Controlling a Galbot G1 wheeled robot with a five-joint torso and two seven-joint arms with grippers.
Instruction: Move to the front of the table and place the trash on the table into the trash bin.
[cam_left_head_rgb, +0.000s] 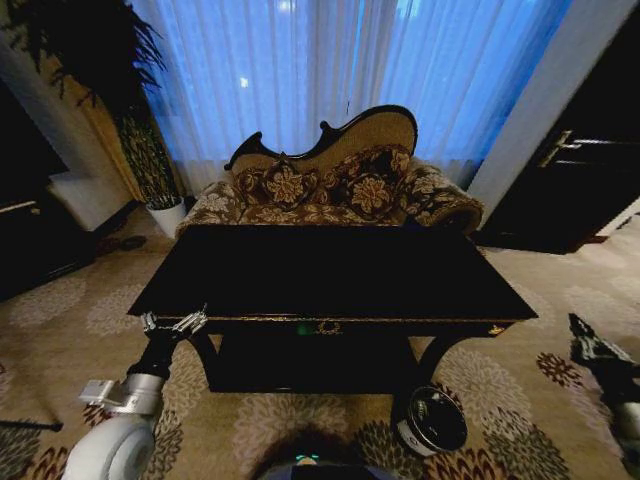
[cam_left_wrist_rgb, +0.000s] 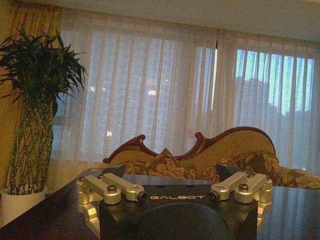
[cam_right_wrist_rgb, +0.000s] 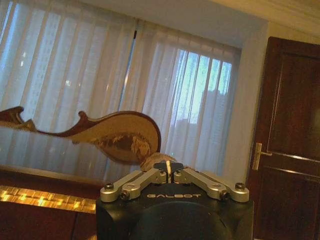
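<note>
Left gripper (cam_left_head_rgb: 175, 323) open at 1 table (cam_left_head_rgb: 330, 270), 1 trash bin (cam_left_head_rgb: 432, 422)

Table (cam_left_head_rgb: 330, 275) top too dark to make out any trash. Trash bin (cam_left_head_rgb: 430, 420) at my 1 o'clock: one side hidden behind table leg. My right gripper (cam_left_head_rgb: 585, 340): arm cut by frame edge.

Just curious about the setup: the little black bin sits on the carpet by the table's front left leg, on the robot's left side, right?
Not quite. In the head view the trash bin does sit on the carpet by the table, but at its front right leg, on the robot's right side.
</note>
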